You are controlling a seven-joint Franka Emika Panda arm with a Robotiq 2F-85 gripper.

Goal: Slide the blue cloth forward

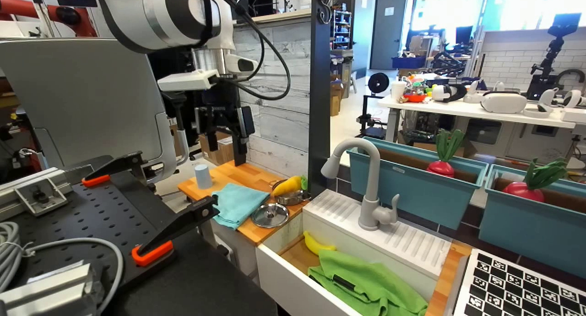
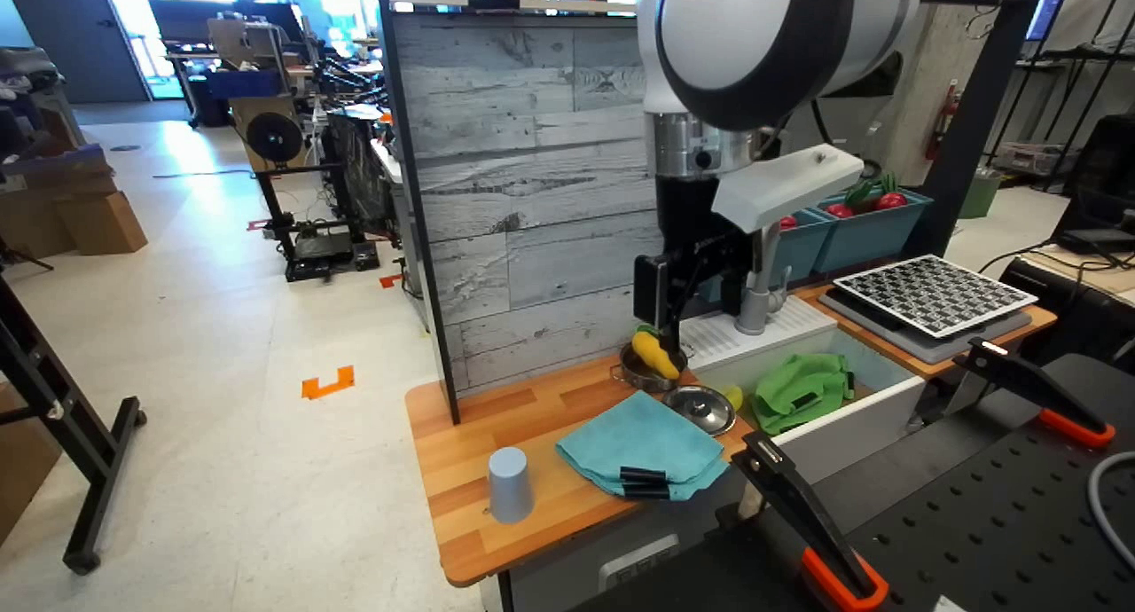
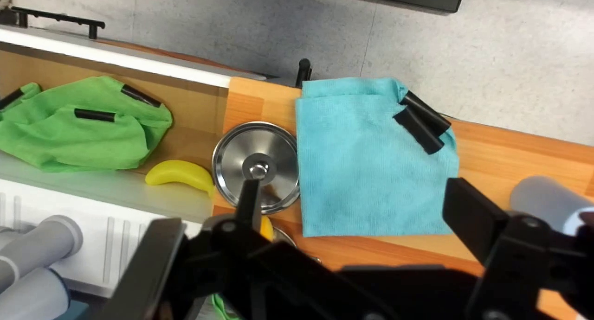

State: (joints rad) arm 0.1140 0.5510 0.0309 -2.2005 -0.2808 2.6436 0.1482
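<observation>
The blue cloth point(image 3: 371, 171) lies folded and fairly flat on the wooden counter, with black tape strips near one corner. It also shows in both exterior views point(image 1: 240, 201) point(image 2: 634, 435). One side of it reaches slightly over the counter's edge. My gripper point(image 3: 355, 195) is open and empty, its fingers pointing down well above the counter. In the wrist view the fingers stand to either side of the cloth's lower part, not touching it. The gripper also shows in both exterior views point(image 1: 227, 144) point(image 2: 692, 302).
A metal lid point(image 3: 257, 148) lies against the cloth's side. Beside it is a pot point(image 2: 643, 377) holding a yellow vegetable point(image 2: 654, 355). A grey-blue cup point(image 2: 510, 488) stands on the counter point(image 2: 461, 506). The sink holds a green cloth point(image 1: 366, 279) and a banana point(image 1: 316, 243). A wall panel point(image 2: 532, 195) rises behind.
</observation>
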